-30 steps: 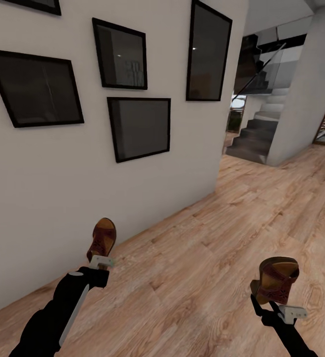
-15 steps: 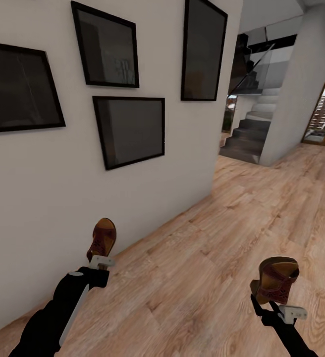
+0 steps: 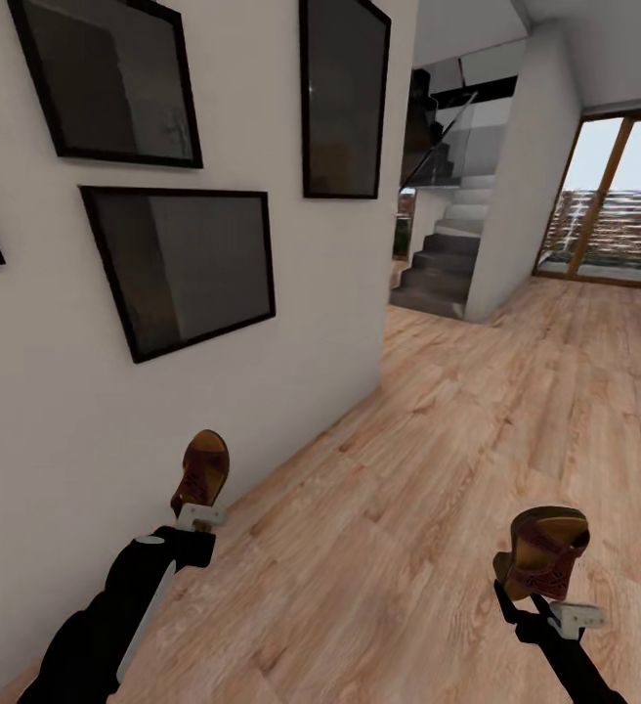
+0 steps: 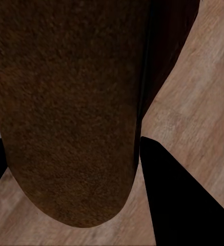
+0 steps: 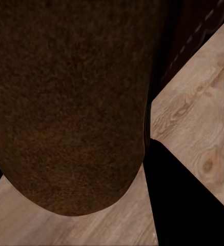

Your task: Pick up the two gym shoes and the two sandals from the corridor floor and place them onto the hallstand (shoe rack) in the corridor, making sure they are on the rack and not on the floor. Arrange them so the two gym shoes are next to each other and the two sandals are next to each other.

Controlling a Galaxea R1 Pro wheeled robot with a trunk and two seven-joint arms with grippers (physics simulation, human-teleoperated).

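**Two Sandals Carried Down the Hall**

The white wall (image 3: 57, 420) was the biggest thing there, with dark picture frames (image 3: 189, 264) hung on it. Below it ran the corridor floor (image 3: 438, 420), made of light brown wood planks. Far off were grey stairs (image 3: 438, 274) and a big glass door (image 3: 614, 205).

The robot held one shoe in each arm, up off the floor. The left gripper (image 3: 201, 514) was clenched on the left sandal (image 3: 201, 474), which stood up on end near the wall. The right gripper (image 3: 555, 611) was clenched on the right sandal (image 3: 543, 552), with its patterned strap facing out. The two sandals were well apart.

I think these sandals are light and a bit stiff, with a soft strap. The brown sole looked rough, so it should not slip much. Holding the firm sole edge, as the jaws did, seems best.

I saw no words or labels to read. No shoe rack was in sight.
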